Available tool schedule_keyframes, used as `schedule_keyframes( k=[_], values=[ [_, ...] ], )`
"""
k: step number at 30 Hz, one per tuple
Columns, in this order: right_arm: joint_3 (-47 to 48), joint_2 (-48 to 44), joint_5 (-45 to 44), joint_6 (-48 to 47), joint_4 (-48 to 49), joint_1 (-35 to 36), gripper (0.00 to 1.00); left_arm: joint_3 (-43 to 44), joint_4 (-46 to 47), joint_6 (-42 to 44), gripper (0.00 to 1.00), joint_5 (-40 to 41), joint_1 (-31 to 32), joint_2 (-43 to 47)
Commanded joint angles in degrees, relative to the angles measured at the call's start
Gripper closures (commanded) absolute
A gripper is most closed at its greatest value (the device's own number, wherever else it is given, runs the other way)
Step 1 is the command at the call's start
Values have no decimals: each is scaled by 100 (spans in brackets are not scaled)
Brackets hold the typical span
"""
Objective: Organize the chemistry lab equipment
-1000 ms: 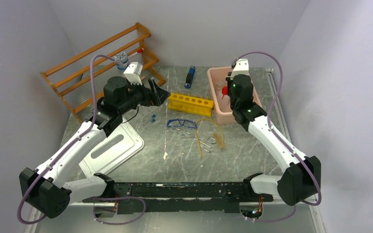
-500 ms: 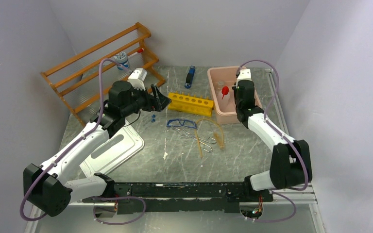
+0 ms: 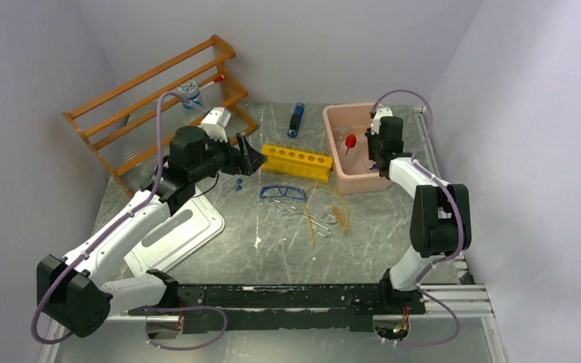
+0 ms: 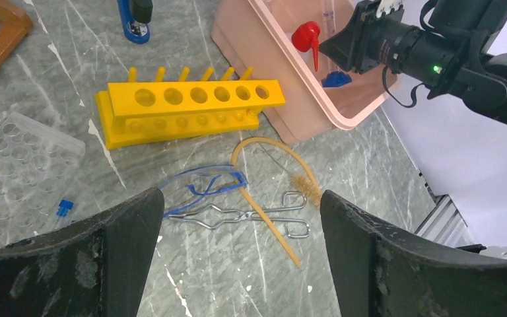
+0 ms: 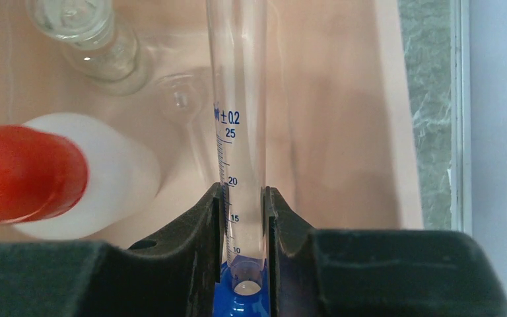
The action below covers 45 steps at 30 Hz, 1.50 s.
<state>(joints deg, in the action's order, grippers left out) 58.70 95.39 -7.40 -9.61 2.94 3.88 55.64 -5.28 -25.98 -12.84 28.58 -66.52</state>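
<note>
The right fingers (image 5: 212, 221) are clenched on a clear measuring cylinder (image 5: 237, 99), just above its blue base, with its printed scale facing the wrist camera. It sits inside the pink bin (image 3: 359, 184) at the far right corner of the table (image 3: 272, 249). Just beside it is the squeeze bottle (image 5: 105, 168), which has a white body and a red cap. The left fingers (image 4: 129, 231) are spread wide with nothing between them, hovering over the far left part of the table next to the yellow rack (image 3: 297, 161).

The blue-framed goggles (image 3: 282, 192), metal tongs (image 3: 310, 218) and looped yellowish tubing (image 3: 334, 198) lie close together mid-table, the tongs touching the goggles. A small blue-capped vial (image 4: 64, 208) lies to their left, apart from them.

Half a second ago the right arm stood higher over the bin. Now its elbow has moved forward and stands lower, and the wrist has moved toward the bin's right wall. The left arm has barely shifted since then; a second ago it was slightly further left.

The bin's right wall runs close along the table's right edge, with only a narrow strip of table between them. Bare table lies between the tongs and the near edge. A strip of bare table also separates the yellow rack from the goggles.
</note>
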Motion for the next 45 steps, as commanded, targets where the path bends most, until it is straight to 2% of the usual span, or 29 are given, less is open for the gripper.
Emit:
schedule_keyframes(
  k=[1,10,16,20,29,35,42,45],
  values=[
    [334,309,588,-181,-152,-149,78,42,111,137,9,-102,-37,-62],
    [710,944,582,-226,-232,-185,72,96,74,197,9,-140,-37,-181],
    [783,1060,713,-246,-268,-221,56,168,-1,226,9,-83,-37,-237],
    [792,978,713,-144,-261,-239,54,232,-17,280,9,-78,-37,-248],
    [492,89,445,555,52,-202,54,193,-105,385,10,53,-37,-105],
    [536,-560,-440,936,136,65,51,193,-276,567,10,288,-37,21],
    [870,-1204,-1067,919,-255,854,46,161,-491,766,10,685,-37,242],
    [1047,-1546,-910,943,-645,1240,43,88,-550,860,9,851,-38,388]
  ],
)
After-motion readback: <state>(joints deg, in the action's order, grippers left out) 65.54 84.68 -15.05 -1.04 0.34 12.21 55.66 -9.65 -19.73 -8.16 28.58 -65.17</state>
